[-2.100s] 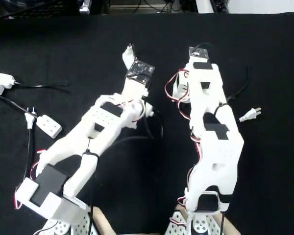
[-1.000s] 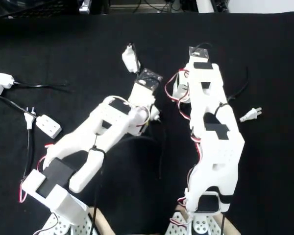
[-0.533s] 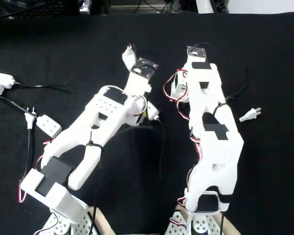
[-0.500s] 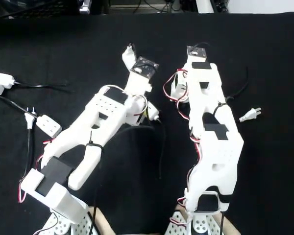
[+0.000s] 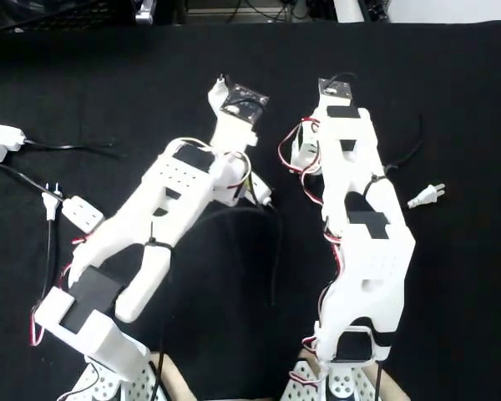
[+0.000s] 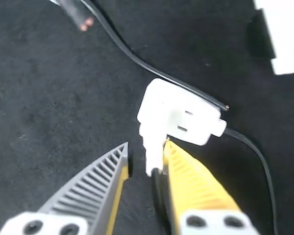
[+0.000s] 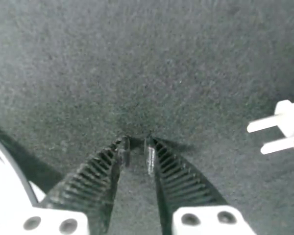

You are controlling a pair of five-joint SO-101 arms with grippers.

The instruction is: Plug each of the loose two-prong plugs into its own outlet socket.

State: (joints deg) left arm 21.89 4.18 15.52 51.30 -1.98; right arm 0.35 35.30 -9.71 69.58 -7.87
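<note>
OK, L arm (image 5: 175, 200) is stretched out over the black cloth (image 5: 451, 100), up toward the far middle of the table. L gripper (image 6: 145, 146): fingers apart, grey one on one side, yellow on the other. Right at the tips I've got a white outlet socket (image 6: 179, 115) lying flat, two slots facing the cam. A white stub (image 6: 152, 154) sticks out of it and sits between the fingers, touching the yellow one w/ a gap to the grey one. Can't tell if that stub is a plug. A thin black cable (image 6: 137, 61) runs just beside the socket.

R arm (image 5: 363, 225) is stretched out next to the L arm. R gripper (image 7: 135, 144) is low over the cloth, fingers all but together w/ just a sliver between the tips, nothing in them. A two-prong plug (image 7: 291, 127) lies off to one side, apart from the tips, prongs pointing toward them.

From the high cam, a loose plug (image 5: 426, 196) lies on the cloth just beside the R arm; can't tell if it's the same one. Far L side has another plug (image 5: 50, 202) right next to a second socket (image 5: 82, 213), w/ a white adapter (image 5: 0, 140) farther back.
</note>
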